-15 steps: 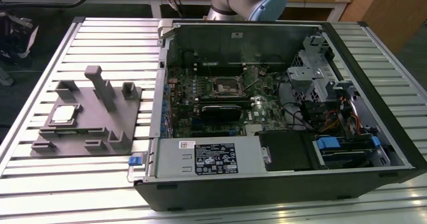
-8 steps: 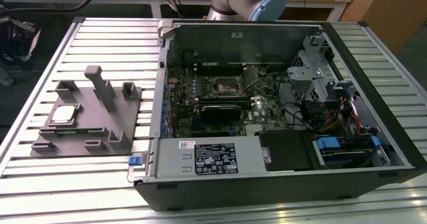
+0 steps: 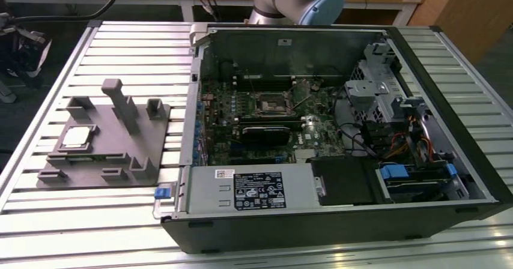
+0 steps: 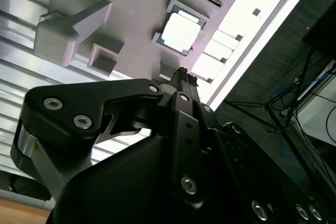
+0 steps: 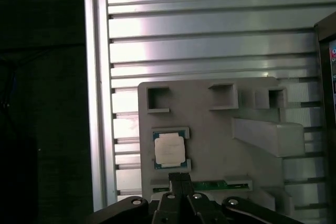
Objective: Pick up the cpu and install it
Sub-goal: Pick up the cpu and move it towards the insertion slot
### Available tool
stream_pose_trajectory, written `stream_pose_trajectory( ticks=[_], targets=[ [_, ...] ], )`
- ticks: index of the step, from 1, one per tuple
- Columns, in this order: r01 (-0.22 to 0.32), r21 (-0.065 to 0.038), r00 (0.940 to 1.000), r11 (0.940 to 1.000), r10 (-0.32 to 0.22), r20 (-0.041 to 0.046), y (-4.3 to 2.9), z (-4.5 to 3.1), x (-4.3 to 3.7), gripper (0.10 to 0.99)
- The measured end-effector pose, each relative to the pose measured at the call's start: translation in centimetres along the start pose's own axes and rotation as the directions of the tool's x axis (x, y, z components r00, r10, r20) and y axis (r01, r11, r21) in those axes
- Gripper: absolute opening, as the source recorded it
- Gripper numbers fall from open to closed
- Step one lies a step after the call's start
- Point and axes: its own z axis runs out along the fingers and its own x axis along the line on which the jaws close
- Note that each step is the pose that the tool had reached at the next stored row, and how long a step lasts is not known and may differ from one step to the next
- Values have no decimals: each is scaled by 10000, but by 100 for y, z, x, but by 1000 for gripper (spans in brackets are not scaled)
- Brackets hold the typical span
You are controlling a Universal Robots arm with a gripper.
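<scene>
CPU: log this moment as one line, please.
cpu: lying in grey fixture, not picked | gripper: shut, empty, not touching cpu

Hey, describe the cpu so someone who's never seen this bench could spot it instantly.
On the slatted table, the grey fixture plate sits to the exterior view's left of the open computer case. The cpu lies flat in a recess on that plate's side away from the case. It is the only silvery-white square there; its neighbours are plain grey blocks.

Silvery square cpu (image 3: 75, 137) lies flat in grey fixture (image 3: 120, 161).
</scene>
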Motion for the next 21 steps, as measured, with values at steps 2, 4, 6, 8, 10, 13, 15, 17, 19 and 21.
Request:
stream_pose_trajectory(
  ticks=[2, 4, 6, 8, 10, 13, 15, 17, 19, 21],
  targets=[
    [0, 0, 10000, 10000, 0, -6, -1, 17, 0, 106],
    [-1, 4, 10000, 10000, 1, -27, -1, 28, -1, 106],
    [-3, 5, 10000, 10000, 3, -34, -3, 43, 0, 106],
    [-3, 7, 10000, 10000, 3, -45, -5, 62, -1, 106],
    [-3, 7, 10000, 10000, 3, -50, -7, 89, -1, 106],
    [-3, 8, 10000, 10000, 3, -67, -10, 139, -1, 106],
    [-2, 10, 10000, 10000, 2, -98, -17, 175, -2, 114],
    [-3, 18, 9998, 10000, 3, -185, -22, 205, -2, 169],
    [5, 22, 9997, 10000, -5, -256, -29, 236, -2, 290],
    [42, 27, 9995, 10000, -41, -322, -39, 266, -3, 349]
  ],
)
